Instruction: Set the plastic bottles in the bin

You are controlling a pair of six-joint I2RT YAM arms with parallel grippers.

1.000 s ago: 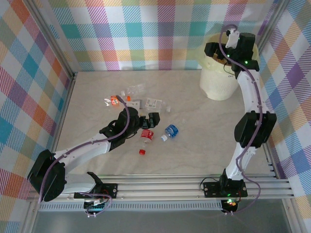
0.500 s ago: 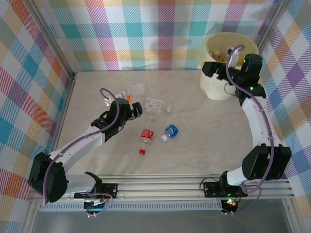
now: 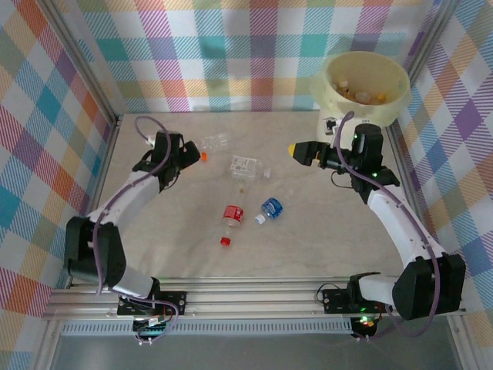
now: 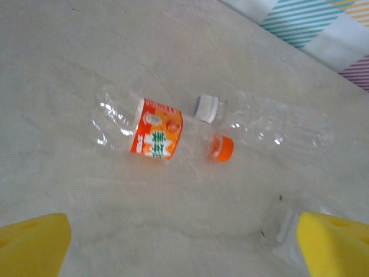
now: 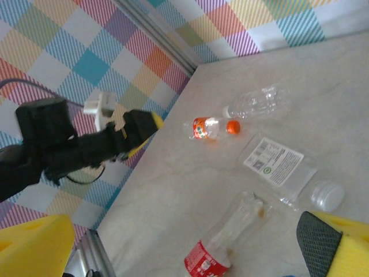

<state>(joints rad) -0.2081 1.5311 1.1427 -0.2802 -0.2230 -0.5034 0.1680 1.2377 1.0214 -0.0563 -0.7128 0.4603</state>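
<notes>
The left gripper (image 3: 186,154) is hovering at the far left of the table (image 3: 154,247), its yellow pads (image 4: 31,248) spread wide with nothing between them. Right below it, an orange-label bottle (image 4: 153,135) is lying on its side, orange cap pointing right. A clear bottle with a white cap (image 4: 265,121) is lying just beyond it, and their cap ends are almost meeting.

Over on the right, the right gripper (image 3: 302,153) is hanging above the table just in front of the bin (image 3: 339,116), pointing left across the table. Its fingers (image 5: 34,245) are splayed apart too, gripping nothing.

The bin is standing in the far right corner against the checked wall (image 3: 231,54), and a few bottles in the bin (image 3: 360,95) are showing orange and amber at the bottom.

Five bottles are lying out on the table. Besides the two by the left gripper, a flattened white-label bottle (image 3: 245,166) is lying near the middle. Nearer the front, a red-label bottle (image 3: 233,215) is lying with a red cap at its near end, and a blue-label bottle (image 3: 270,206) is sitting just to its right. Neither gripper is touching any of them.
</notes>
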